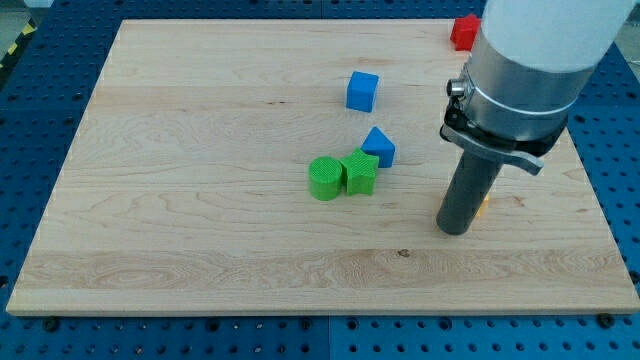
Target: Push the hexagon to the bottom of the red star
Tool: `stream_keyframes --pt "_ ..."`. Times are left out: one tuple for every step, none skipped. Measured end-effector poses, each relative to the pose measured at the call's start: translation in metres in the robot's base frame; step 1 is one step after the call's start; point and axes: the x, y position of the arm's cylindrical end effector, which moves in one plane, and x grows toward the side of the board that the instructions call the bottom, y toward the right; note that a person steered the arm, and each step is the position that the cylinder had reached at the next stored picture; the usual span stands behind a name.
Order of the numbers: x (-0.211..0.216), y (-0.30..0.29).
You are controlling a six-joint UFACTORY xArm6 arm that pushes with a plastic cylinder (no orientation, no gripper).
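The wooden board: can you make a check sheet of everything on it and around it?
Surface: wooden board, flat, light.
Job's things: red block at the view's top right, partly hidden by the arm, shape unclear; no hexagon clearly made out.
Clutter: blue cube; blue block touching green block, beside green cylinder; an orange bit behind the rod.
Gripper: none; my tip is to the right of the green blocks, apart from them.
Cables: nothing seen.
Surroundings: blue perforated table.

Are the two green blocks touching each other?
Yes, the green cylinder and the green block sit pressed together side by side.
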Motion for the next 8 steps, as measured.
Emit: stream_keyframes --pt "0.014 0.025" --pt "0.017 0.039" --pt "0.017 0.039" --pt "0.024 0.049" --pt "0.031 0.067" --pt "0.025 0.069" --pt "0.018 0.052" --pt "0.006 0.013"
